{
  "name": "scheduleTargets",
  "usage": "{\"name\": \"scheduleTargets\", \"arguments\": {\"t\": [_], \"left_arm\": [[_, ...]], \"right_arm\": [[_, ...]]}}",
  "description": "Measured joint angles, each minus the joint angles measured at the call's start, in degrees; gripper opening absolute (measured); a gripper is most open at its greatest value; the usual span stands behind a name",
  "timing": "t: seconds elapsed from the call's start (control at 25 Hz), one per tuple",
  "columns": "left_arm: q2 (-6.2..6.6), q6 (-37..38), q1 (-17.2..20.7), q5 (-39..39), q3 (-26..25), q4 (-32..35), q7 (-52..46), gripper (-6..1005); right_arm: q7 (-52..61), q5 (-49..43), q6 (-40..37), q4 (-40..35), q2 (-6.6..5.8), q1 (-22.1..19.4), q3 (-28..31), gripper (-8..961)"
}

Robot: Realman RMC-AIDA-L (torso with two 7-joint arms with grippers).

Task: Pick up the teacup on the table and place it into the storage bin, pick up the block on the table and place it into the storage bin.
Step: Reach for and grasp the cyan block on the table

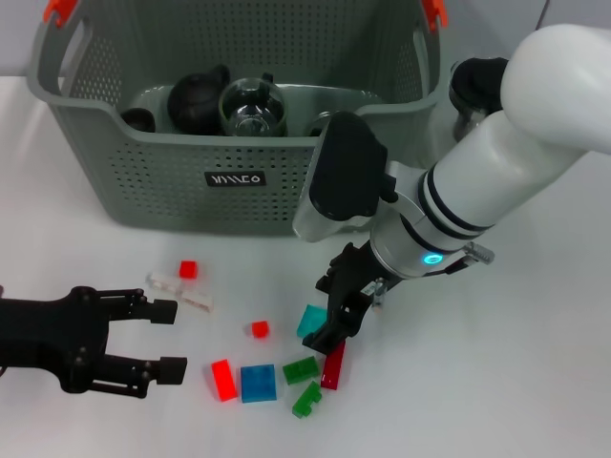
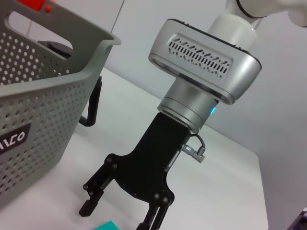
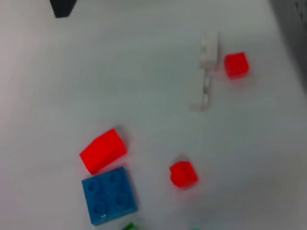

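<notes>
White arms, black hands (image 1: 339, 324)

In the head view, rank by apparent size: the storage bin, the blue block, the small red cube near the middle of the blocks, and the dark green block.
Largest to smallest:
1. storage bin
2. blue block
3. dark green block, about half the size of the blue one
4. small red cube
</notes>
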Motion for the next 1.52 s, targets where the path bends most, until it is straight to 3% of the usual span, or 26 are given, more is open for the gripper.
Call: {"name": "scheduleTargets", "arguments": {"t": [1.52], "left_arm": [[-0.18,-0.9,-0.5,0.0,0.1,0.2,0.4,878]], "right_arm": [[1.6,0.4,2.0,0.7,0.51,0.5,-1.5,711]]}}
